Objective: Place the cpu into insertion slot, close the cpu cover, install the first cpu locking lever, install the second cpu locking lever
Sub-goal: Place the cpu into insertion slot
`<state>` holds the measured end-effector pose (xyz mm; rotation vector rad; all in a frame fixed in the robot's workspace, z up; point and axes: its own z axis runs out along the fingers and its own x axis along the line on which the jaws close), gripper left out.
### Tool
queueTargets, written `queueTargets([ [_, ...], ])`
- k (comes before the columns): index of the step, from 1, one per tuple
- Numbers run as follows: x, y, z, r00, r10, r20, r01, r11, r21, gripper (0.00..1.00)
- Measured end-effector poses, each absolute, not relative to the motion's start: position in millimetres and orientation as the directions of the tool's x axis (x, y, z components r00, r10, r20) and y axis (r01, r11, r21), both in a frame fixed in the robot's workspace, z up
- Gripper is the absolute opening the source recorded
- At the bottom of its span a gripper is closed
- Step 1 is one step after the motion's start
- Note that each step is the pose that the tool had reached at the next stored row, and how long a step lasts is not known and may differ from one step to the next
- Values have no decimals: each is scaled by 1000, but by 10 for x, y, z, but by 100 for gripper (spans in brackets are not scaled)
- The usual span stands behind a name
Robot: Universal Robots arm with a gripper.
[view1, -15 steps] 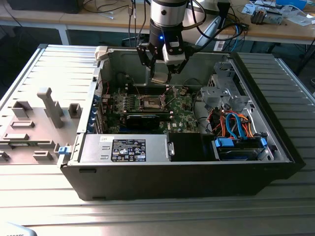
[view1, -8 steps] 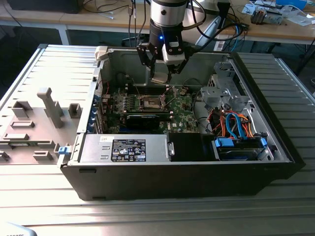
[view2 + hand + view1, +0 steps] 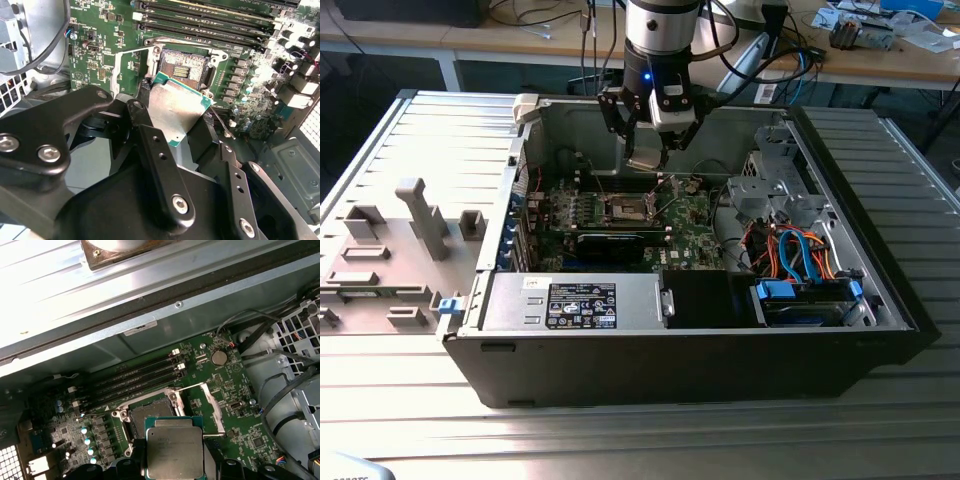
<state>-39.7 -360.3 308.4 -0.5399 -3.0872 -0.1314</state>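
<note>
Exterior view: gripper [image 3: 648, 152] clamps cpu [image 3: 644, 161] inside PC case [image 3: 620, 370] on ribbed metal table [image 3: 620, 440]; desk [image 3: 550, 45] behind, prob. wood.

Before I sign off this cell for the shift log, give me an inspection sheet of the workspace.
Surface: ribbed metal table carrying an open computer case.
Job's things: cpu held above the insertion slot, not seated; cpu cover raised open beside the slot.
Clutter: grey fixture blocks beside the case, exterior view's left.
Grippers: gripper over the slot, fingers shut on the cpu.
Cables: orange and blue cables inside the case, exterior view's right.
Surroundings: wooden bench behind, with loose parts.
</note>
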Motion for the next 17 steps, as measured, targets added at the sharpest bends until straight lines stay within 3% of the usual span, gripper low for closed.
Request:
queueTargets([
  [17, -397, -3603, 3084, -937, 349, 19, 349, 933, 82, 55],
])
